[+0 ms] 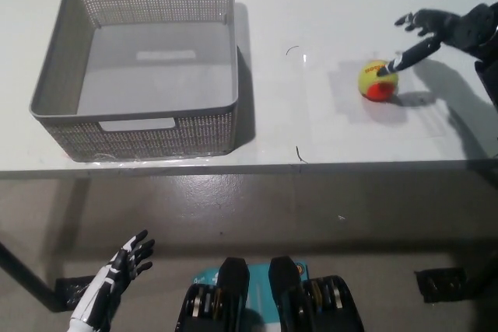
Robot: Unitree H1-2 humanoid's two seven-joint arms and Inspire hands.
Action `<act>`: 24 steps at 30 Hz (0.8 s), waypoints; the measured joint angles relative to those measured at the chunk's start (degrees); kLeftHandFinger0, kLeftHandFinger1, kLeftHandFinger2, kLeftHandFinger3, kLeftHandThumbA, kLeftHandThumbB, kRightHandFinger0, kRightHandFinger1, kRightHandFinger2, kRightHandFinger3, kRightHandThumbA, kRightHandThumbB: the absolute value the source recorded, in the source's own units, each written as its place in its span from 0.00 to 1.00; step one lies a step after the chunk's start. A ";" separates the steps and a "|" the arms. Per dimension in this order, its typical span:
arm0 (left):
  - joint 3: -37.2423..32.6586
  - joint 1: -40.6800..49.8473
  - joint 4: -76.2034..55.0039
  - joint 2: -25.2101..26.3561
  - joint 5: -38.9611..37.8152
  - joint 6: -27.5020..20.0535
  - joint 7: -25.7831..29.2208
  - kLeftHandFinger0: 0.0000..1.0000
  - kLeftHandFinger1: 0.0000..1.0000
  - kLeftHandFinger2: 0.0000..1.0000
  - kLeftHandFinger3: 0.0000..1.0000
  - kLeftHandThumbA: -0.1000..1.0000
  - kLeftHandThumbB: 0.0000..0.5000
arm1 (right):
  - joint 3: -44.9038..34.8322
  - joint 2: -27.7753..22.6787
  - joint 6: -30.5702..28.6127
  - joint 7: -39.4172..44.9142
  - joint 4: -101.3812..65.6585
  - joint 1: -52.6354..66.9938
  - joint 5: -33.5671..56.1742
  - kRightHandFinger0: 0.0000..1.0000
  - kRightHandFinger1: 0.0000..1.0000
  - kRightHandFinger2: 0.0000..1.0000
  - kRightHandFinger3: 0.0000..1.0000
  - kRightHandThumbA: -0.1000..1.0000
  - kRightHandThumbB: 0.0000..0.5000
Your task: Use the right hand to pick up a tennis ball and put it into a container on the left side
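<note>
Black right hand [442, 30] spread over the fuzzy round tennis ball [378, 81] (yellow-orange); perforated grey container [135, 131] left

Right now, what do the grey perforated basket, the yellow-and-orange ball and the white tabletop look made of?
Grey perforated basket: looks like moulded plastic, matte; fine regular holes and cut-out handle slots suggest it.
Yellow-and-orange ball: likely felt over rubber, dull and fuzzy, no glare; the black right hand has a fingertip at its top.
White tabletop: smooth, semi-matte, probably laminate; soft shadows only.
</note>
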 measured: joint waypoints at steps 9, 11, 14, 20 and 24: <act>0.11 -0.01 0.01 0.00 -0.09 -0.29 -0.20 1.00 1.00 1.00 1.00 1.00 0.67 | 0.16 1.45 -4.39 -1.08 6.64 -1.15 0.02 1.00 1.00 1.00 1.00 1.00 0.89; 0.11 -0.01 0.01 -0.01 -0.11 -0.35 -0.23 1.00 1.00 1.00 1.00 1.00 0.68 | 0.16 1.58 -5.00 -1.40 7.35 -1.39 0.02 1.00 1.00 1.00 1.00 1.00 0.90; 0.11 -0.01 0.02 0.00 -0.11 -0.44 -0.25 1.00 1.00 1.00 1.00 1.00 0.68 | 0.11 1.87 -5.37 -2.00 8.47 -1.60 0.04 1.00 1.00 1.00 1.00 1.00 0.92; 0.12 0.00 0.02 0.00 -0.11 -0.47 -0.27 1.00 1.00 1.00 1.00 1.00 0.67 | 0.15 2.53 -6.18 -2.85 9.54 -1.62 -0.02 1.00 1.00 1.00 1.00 1.00 0.83; 0.10 0.00 0.03 0.00 -0.11 -0.48 -0.30 1.00 1.00 1.00 1.00 1.00 0.67 | 0.18 2.68 -6.37 -3.18 10.00 -1.64 -0.02 1.00 1.00 1.00 1.00 1.00 0.84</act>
